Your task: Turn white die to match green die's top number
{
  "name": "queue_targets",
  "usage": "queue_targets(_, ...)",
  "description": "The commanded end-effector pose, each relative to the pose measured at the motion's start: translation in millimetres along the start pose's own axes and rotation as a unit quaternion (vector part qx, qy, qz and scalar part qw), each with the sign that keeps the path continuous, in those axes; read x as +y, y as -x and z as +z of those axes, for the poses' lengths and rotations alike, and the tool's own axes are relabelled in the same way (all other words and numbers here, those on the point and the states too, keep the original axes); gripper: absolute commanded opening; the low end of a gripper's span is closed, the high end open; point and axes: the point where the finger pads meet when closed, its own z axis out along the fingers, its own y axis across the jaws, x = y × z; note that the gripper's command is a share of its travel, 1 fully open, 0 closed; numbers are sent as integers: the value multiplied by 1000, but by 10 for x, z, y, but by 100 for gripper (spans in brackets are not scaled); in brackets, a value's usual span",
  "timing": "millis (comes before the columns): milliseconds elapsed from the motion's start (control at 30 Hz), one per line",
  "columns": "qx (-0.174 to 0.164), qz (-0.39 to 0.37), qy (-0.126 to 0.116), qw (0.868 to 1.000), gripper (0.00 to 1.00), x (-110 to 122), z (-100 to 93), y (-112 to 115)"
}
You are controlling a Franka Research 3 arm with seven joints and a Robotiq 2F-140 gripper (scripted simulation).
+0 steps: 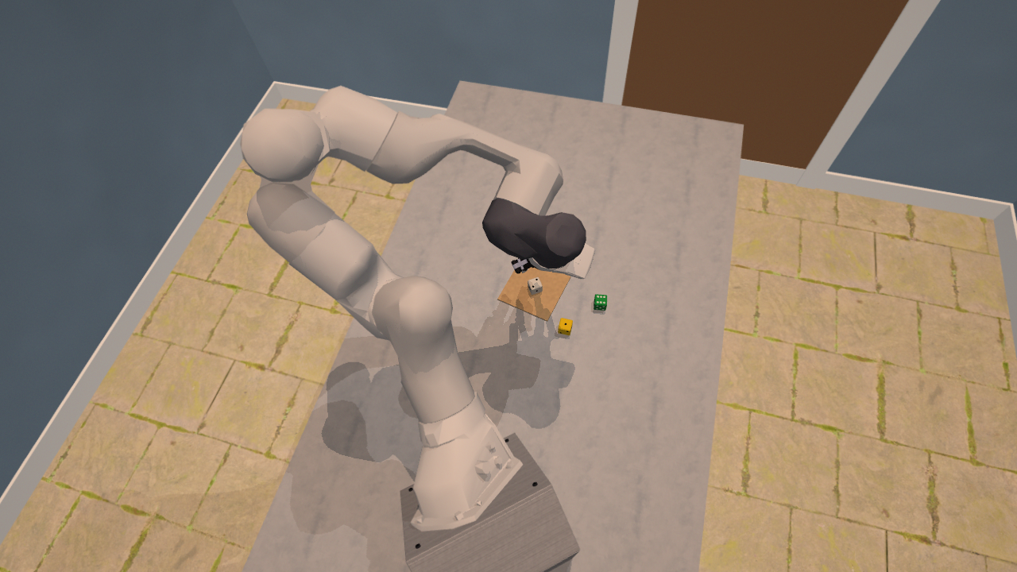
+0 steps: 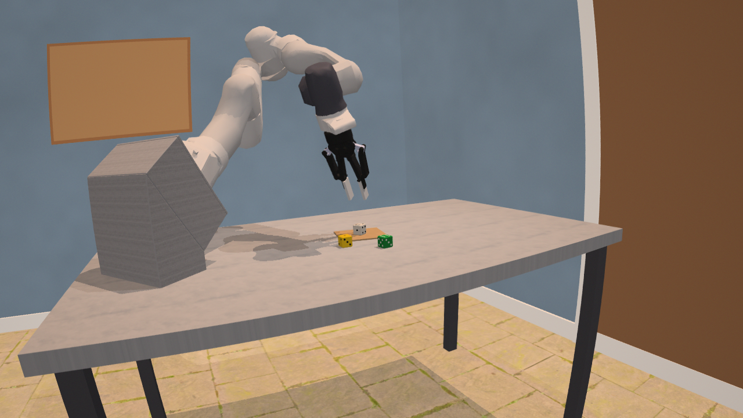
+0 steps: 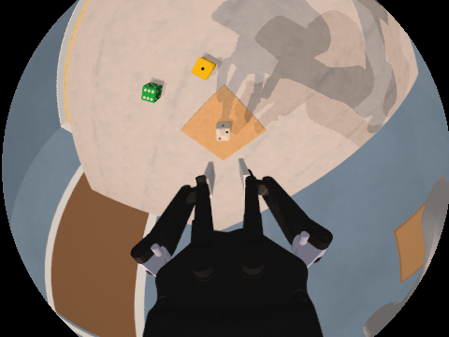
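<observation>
The white die lies near the middle of the orange mat, which lies flat on the table. The green die lies on the bare table beside the mat. Its top shows several pips. My gripper hangs well above the mat's far edge and tilts down toward the white die. Its fingers stand a little apart with nothing between them. In the top view the wrist hides most of it.
A yellow die lies on the table just off the mat's near corner, one pip up. The robot's grey base block stands at the table's left end.
</observation>
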Motion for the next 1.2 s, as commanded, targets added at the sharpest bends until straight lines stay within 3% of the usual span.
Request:
queue_targets(0, 56, 66, -7, 996, 28, -61, -38, -79)
queue_targets(167, 95, 63, -13, 993, 28, -110, -51, -22)
queue_targets(467, 185, 65, -3, 981, 28, -99, -42, 78)
queue_targets(767, 228, 65, -1, 972, 28, -97, -47, 129)
queue_targets(800, 228, 65, -1, 972, 100, -97, -47, 129)
queue_targets(1167, 228, 65, -1, 972, 100, -97, -45, 127)
